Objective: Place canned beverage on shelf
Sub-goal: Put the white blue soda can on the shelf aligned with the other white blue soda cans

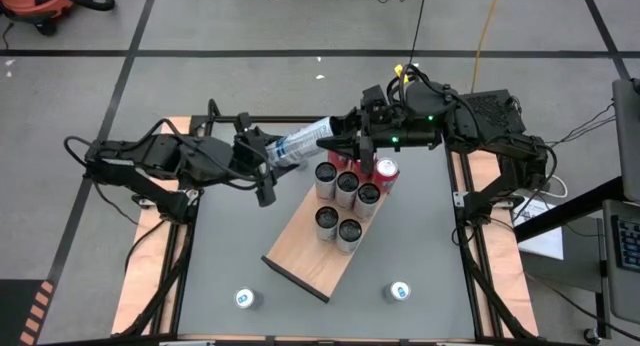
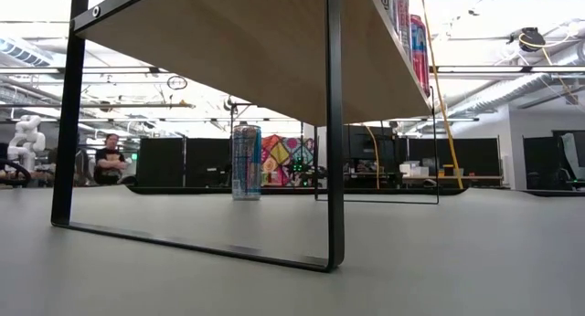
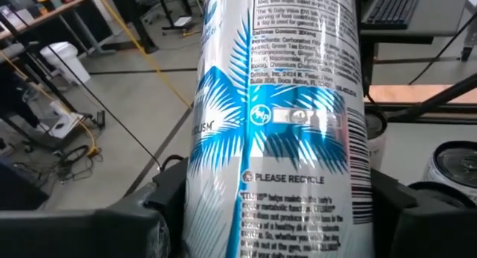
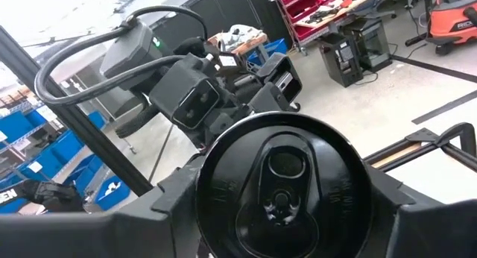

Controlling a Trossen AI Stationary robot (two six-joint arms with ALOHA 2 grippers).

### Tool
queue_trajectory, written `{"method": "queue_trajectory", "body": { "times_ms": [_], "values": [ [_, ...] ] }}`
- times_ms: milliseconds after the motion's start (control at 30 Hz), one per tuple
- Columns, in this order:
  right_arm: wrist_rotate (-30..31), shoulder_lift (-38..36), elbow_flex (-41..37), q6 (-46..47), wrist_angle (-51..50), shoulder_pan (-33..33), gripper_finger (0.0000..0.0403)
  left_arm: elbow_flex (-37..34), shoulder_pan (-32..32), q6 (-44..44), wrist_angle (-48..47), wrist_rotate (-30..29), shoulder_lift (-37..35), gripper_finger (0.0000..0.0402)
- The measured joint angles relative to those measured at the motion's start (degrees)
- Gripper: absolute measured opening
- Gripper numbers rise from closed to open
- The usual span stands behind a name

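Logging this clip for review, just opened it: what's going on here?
Both arms meet above the far end of the shelf. They hold one tall blue-and-white can lying sideways in the air: the left gripper clamps its body, and the right gripper grips its top end, so it looks like a handover. Several cans already stand clustered on the shelf's far half. Two more cans wait on the table near its front edge.

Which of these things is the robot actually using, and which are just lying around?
In use: blue-and-white can, gripped by left gripper and right gripper; shelf.

Idle: two cans on the table; cans already on the shelf.
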Motion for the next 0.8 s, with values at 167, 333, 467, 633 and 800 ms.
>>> {"method": "queue_trajectory", "body": {
  "times_ms": [167, 333, 467, 633, 800],
  "values": [
    [-0.02, 0.0, 0.0, 0.16, 0.27, -0.02, 0.024, -0.06, -0.51, -0.99, 0.32, 0.04, -0.27, 0.0243],
    [-0.39, 0.0, 0.0, 1.0, 0.26, 0.0, 0.0269, -0.09, -1.29, -1.97, 0.57, 0.51, -0.46, 0.0244],
    [-2.92, -0.15, 0.07, 0.81, 1.69, -0.04, 0.0296, -0.09, -1.6, -3.96, 0.86, 1.06, -0.7, 0.0244],
    [-4.55, -0.15, 0.09, -0.1, 3.64, -0.09, 0.0325, -0.09, -1.62, -9.08, 1.24, 4.37, -0.94, 0.0244],
    [-5.0, -0.66, 0.07, -3.87, 5.28, -0.09, 0.0343, -0.09, -1.16, -17.34, 5.7, 13.49, -1.36, 0.0244]
  ]
}}
